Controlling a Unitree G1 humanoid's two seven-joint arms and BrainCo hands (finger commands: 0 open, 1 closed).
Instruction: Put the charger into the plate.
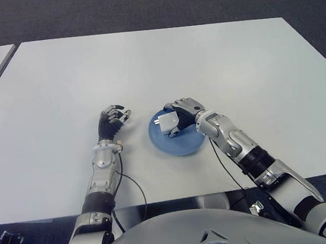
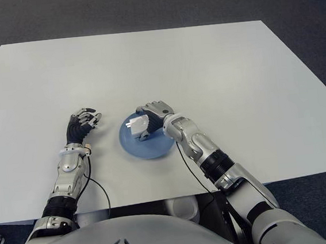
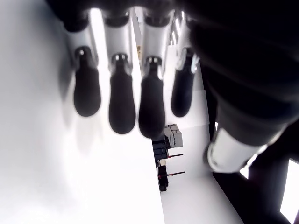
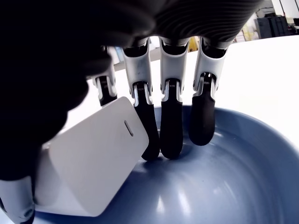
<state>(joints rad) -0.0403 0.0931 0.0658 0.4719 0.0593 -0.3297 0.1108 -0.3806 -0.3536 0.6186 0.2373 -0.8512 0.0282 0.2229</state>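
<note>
Right hand [image 1: 180, 113] grips the charger [image 1: 167, 122] over the plate [image 1: 182, 146] near the table's [image 1: 203, 60] front edge; releasing tilted could tip it out. Left hand [image 1: 112, 122] curls empty.

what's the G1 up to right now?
The right hand holds a white charger over the blue plate on the white table. The right wrist view shows the charger pinched between thumb and fingers, low inside the plate; whether it already touches the plate can't be told. It is not released yet. The left hand shows to the left of the plate, fingers curled, holding nothing.
</note>
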